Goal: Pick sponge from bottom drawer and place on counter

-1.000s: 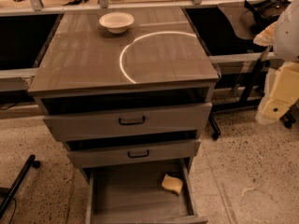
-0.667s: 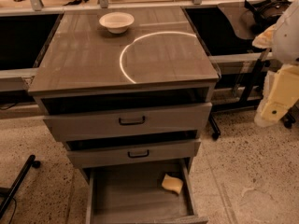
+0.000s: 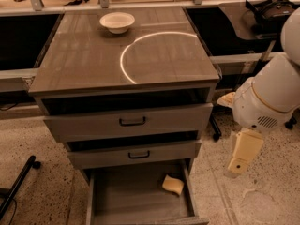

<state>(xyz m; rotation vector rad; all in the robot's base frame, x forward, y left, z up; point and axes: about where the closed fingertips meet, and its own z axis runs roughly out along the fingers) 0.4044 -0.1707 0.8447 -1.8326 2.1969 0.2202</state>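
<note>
The pale-yellow sponge [image 3: 173,185] lies on the floor of the open bottom drawer [image 3: 126,196], near its right wall. The counter [image 3: 93,60] is the glossy wood-grain cabinet top with a white arc across it. My arm hangs to the right of the cabinet, with its white joint beside the top drawer. The gripper [image 3: 240,163] is its cream end, pointing down beside the middle drawer. It is above and to the right of the sponge, outside the drawer, and touches nothing.
A cream round bowl [image 3: 117,21] stands at the back of the counter. Two upper drawers with black bar handles [image 3: 132,121] stick out slightly. A dark table with a headset [image 3: 269,11] is at the right. A black leg [image 3: 18,184] lies on the floor at the left.
My arm has moved left and down, from well off the cabinet's right side to close beside its drawers. The sponge, bowl and drawers have not moved.
</note>
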